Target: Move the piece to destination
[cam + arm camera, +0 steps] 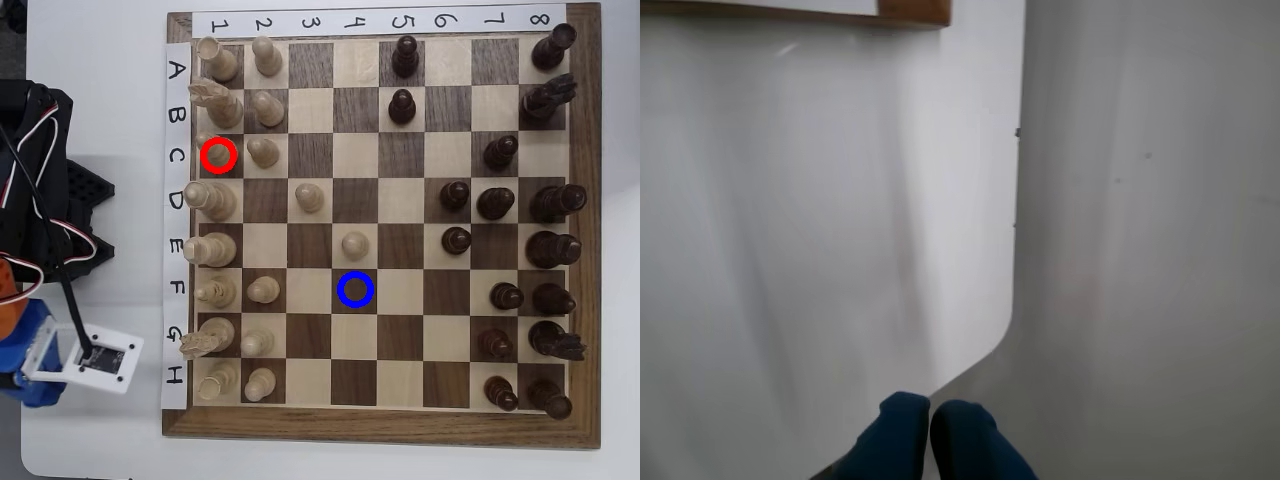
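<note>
The arm sits parked off the left edge of the chessboard (380, 428) in the overhead view, over the white desk (100, 80), so the task looks not yet started: the approach is the step in hand. In the wrist view the blue jaws are clenched together with nothing between them, the gripper (931, 405) pointing down at bare desk with only a corner of the board's wooden frame at the top edge. The piece (218, 152) is a pale beige one standing in the board's leftmost column, on the square ringed in red, third row down from the top edge, with other pale pieces close above, below and to its right. The destination (355, 289) is the dark square ringed in blue, near the middle of the board and a little toward its bottom edge; it is empty, with a pale pawn (353, 243) on the square just above it. The next move likely calls for swinging over the board's left edge, spreading the jaws, and descending straight onto the ringed piece without knocking its crowded neighbours.
</note>
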Action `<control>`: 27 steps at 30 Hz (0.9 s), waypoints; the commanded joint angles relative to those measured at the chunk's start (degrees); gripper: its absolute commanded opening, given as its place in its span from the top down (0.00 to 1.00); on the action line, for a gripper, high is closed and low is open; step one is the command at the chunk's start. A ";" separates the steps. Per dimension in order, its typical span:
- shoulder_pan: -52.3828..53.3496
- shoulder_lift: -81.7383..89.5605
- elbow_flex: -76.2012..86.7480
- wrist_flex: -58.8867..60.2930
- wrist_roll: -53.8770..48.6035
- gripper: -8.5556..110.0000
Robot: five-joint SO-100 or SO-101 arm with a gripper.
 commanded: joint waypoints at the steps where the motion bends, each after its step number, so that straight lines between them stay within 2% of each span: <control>1: -1.93 -7.73 -18.72 -1.23 2.29 0.93; 10: -5.10 -16.35 -32.78 2.29 5.01 0.93; 27: -14.68 -37.18 -69.52 7.65 22.32 0.93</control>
